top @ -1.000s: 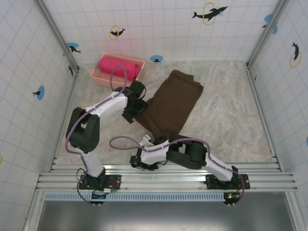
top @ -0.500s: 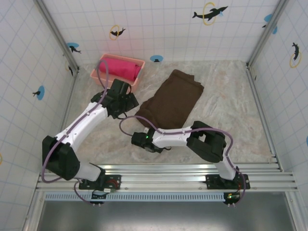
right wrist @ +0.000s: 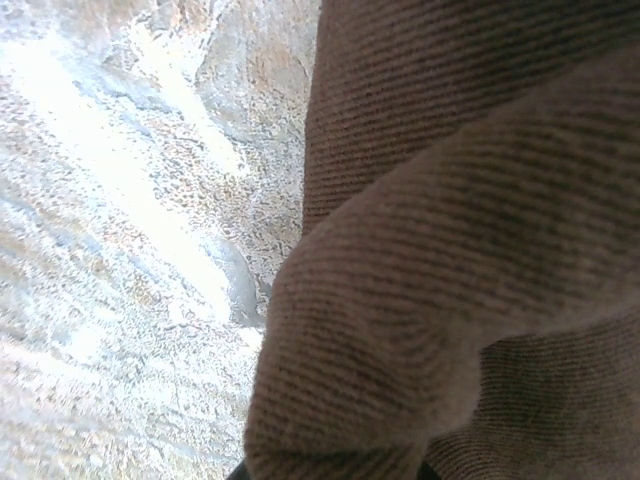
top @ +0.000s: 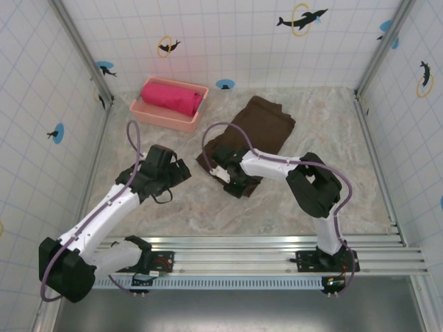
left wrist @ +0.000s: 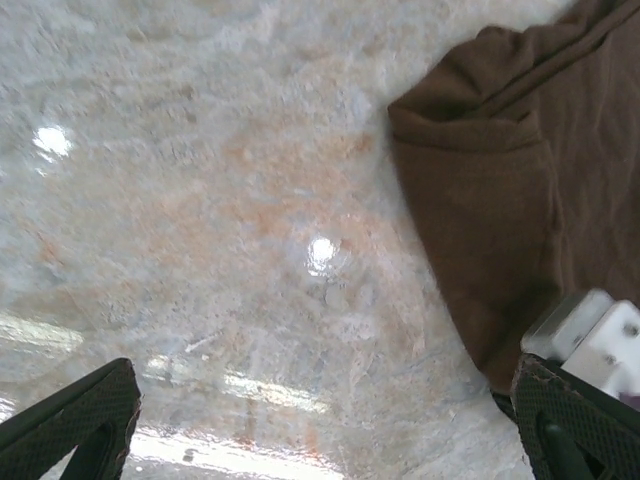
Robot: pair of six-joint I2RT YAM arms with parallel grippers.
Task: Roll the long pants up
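The long pants (top: 259,128) are dark brown and lie slanted at the table's middle back, their near end bunched up. My right gripper (top: 223,173) is at that near end, shut on a fold of the fabric. In the right wrist view the ribbed brown long pants (right wrist: 440,300) drape over the right gripper (right wrist: 335,474) and hide its fingers. My left gripper (top: 178,173) hangs open over bare table, left of the pants. In the left wrist view, the left gripper (left wrist: 320,440) has nothing between its fingers (left wrist: 80,415), and the pants' edge (left wrist: 490,210) lies to the right.
A pink basket (top: 160,116) holding a bright pink rolled cloth (top: 172,98) stands at the back left. Tiled walls close the table on three sides. A white part of the right gripper (left wrist: 600,340) shows beside the left gripper's right finger. The marbled table (top: 332,152) spreads right of the pants.
The left arm has drawn back from the pants toward the near left. The right arm has turned at the pants' near end, which now sits farther back, bunched.
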